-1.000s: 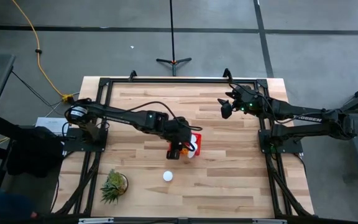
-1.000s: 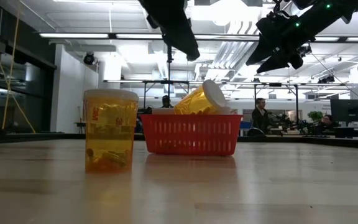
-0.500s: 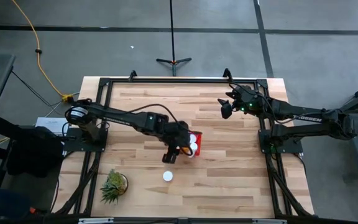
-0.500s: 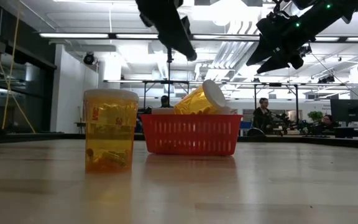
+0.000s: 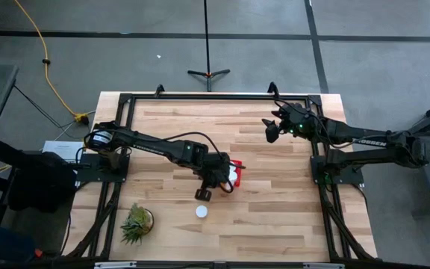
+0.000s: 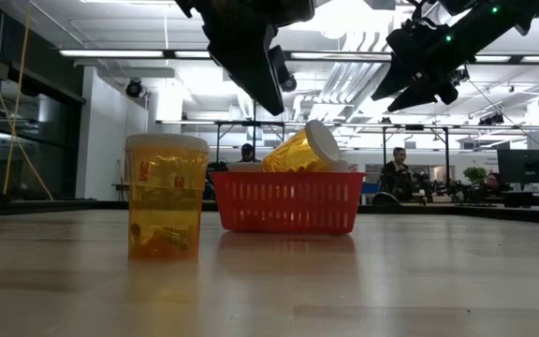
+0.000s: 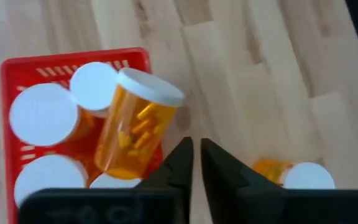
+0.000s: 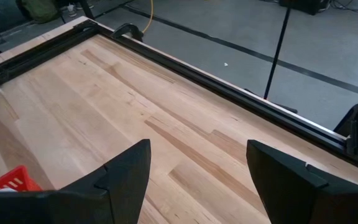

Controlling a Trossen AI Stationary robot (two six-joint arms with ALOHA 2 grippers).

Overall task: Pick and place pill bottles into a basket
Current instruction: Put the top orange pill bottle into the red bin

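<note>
The red basket (image 7: 73, 59) stands mid-table and holds several orange pill bottles with white caps. One of them (image 7: 138, 124) lies tilted on top of the others, its cap up over the rim, and it also shows in the low view (image 6: 302, 150). One more bottle (image 5: 201, 211) stands upright on the table nearer the front edge, seen close in the low view (image 6: 167, 197). My left gripper (image 7: 196, 152) hovers above the table between the basket and this bottle, its fingers shut and empty. My right gripper (image 8: 197, 168) is open and empty, high at the far right (image 5: 271, 132).
A small green spiky plant (image 5: 136, 224) stands at the front left. Black frame rails (image 5: 215, 97) run along the table's edges. Bare wood lies to the right of the basket (image 5: 237, 168) and along the front.
My left gripper has moved away from the basket toward the table's near edge and a little left, closer to the standing bottle. The bottles and the basket have stayed put.
</note>
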